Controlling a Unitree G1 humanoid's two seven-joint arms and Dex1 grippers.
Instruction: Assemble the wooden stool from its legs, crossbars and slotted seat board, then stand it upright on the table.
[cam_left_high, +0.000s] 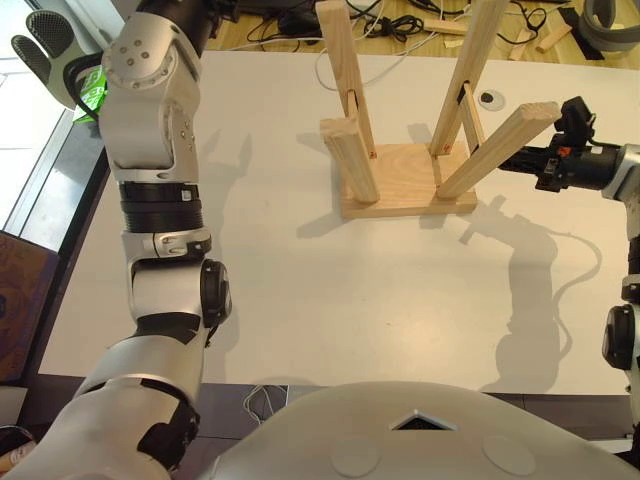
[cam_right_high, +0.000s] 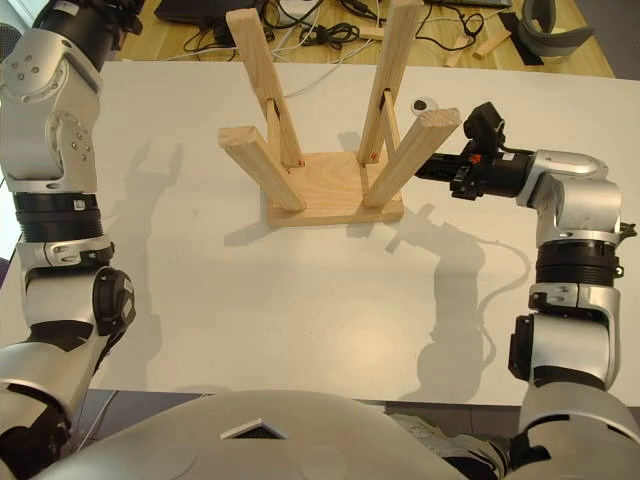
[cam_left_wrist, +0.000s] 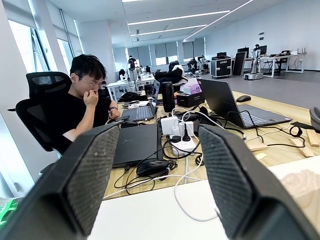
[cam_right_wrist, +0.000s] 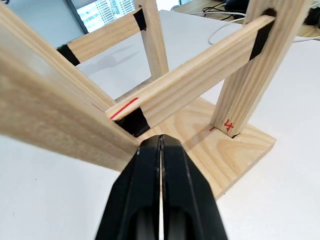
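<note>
The stool (cam_left_high: 405, 190) sits upside down near the middle of the table's (cam_left_high: 350, 300) far edge, seat board flat and four legs pointing up. The right gripper (cam_right_wrist: 160, 142), its fingers pressed together on nothing, has its tips against the near right leg (cam_left_high: 497, 150) at the crossbar (cam_right_wrist: 200, 75) joint. The left gripper (cam_left_wrist: 160, 131) is spread wide and held up beyond the far left corner.

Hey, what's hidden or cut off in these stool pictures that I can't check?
Far right leg: top cut off by the eye views' upper edge.
Seat board: lower face against the table, every view.
Right claw: whether it touches the near leg; its shut fingers cover the spot, right wrist view.
</note>
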